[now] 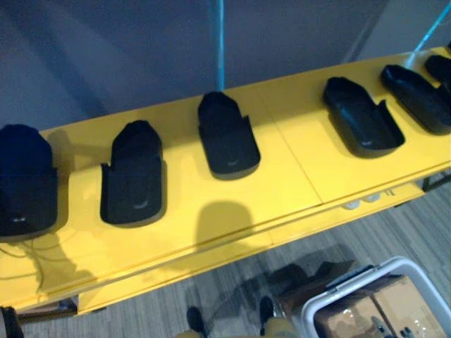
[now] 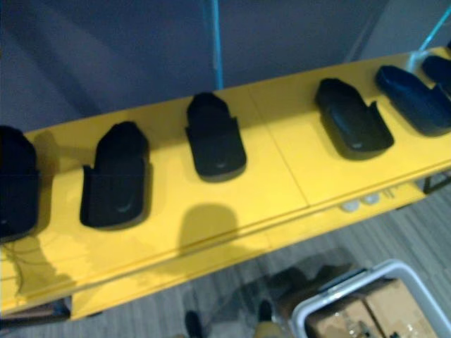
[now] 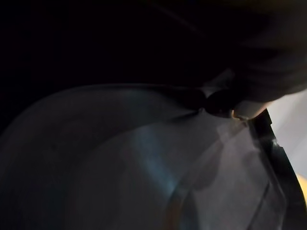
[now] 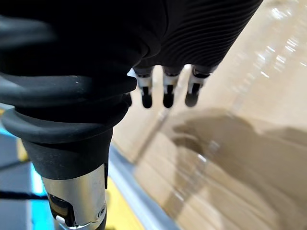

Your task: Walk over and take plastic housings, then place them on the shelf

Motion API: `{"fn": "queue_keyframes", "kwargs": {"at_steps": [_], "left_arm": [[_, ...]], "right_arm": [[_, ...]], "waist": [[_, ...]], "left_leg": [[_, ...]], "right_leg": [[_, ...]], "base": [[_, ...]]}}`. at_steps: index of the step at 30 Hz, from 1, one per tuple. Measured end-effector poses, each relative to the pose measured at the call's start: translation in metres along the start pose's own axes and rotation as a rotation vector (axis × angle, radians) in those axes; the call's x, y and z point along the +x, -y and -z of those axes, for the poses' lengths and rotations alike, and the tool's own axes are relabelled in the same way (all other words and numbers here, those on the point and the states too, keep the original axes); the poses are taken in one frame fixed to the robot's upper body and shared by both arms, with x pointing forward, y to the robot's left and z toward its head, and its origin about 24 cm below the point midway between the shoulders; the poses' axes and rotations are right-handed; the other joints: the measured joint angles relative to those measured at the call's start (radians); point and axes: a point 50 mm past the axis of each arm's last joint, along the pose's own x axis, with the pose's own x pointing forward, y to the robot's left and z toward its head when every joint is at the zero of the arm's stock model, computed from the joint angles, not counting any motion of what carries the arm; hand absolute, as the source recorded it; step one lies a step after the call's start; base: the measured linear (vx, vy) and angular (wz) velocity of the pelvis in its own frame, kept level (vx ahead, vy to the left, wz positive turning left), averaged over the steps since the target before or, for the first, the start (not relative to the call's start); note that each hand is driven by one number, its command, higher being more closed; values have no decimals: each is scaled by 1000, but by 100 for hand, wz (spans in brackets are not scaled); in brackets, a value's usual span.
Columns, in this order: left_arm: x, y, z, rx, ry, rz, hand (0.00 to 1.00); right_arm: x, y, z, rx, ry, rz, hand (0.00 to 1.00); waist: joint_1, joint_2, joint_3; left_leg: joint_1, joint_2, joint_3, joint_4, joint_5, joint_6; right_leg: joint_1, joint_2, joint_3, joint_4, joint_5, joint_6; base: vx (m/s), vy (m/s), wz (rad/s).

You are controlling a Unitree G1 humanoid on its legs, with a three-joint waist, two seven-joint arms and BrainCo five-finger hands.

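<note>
Nearest us, the right robot hand [image 4: 158, 43] hangs over a cardboard box [image 4: 249, 143]. Its fingers [image 4: 166, 96] are straight and apart, with nothing in them. The left robot hand [image 3: 273, 62] is just a dark shape against a pale curved surface too dim to name, and I cannot tell how its fingers stand.

Down on the grey carpet floor [image 1: 211, 289], at the lower right, sits a white bin [image 1: 394, 266] with cardboard boxes [image 1: 394, 303] packed inside. Just beyond comes the front edge of the yellow worktop [image 1: 282, 176], with 2 small white round pieces [image 1: 359, 203] on the ledge under it.

And there they are: 6 black plastic housings [image 1: 225, 135] in a row along the worktop, each apart from its neighbours. Housing 1 [image 1: 25, 179] is at the far left, cut by the edge of the view. Housing 2 [image 1: 134, 174] lies just beside it, and housing 3 [image 1: 225, 135] sits a little farther back. All 3 have the narrow end away from the robot and the wide end toward it.

Past the seam in the worktop, housing 4 [image 1: 361, 116] and housing 5 [image 1: 417, 97] lie at a slant. Housing 6 [image 1: 438, 67] is at the far right corner.

Behind it all stands a grey-blue wall [image 1: 127, 49] with an upright cyan strip [image 1: 220, 42].
</note>
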Motion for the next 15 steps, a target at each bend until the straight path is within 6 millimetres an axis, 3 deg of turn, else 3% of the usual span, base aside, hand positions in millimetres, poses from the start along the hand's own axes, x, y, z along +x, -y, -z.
{"fn": "queue_keyframes", "kwargs": {"at_steps": [7,8,15], "left_arm": [[1,-2,-11,-23,34,-8,100],[1,-2,-11,-23,37,-8,0],[1,-7,-10,-15,39,-45,0]], "right_arm": [[7,3,-15,-10,35,-19,0],[7,4,-16,-11,37,-18,0],[7,3,-16,-13,37,-20,0]], "waist": [[12,1,40],[13,2,42],[2,-4,52]], "left_leg": [[-36,-1,-14,-1,16,2],[-36,-2,-14,-1,16,2],[-49,1,-26,0,16,2]], "right_leg": [[-34,-3,-13,17,-2,-1],[-34,-3,-13,17,-2,-1],[-35,1,-17,10,1,0]], "base": [[-33,-6,8],[0,0,0],[21,-3,4]]}}
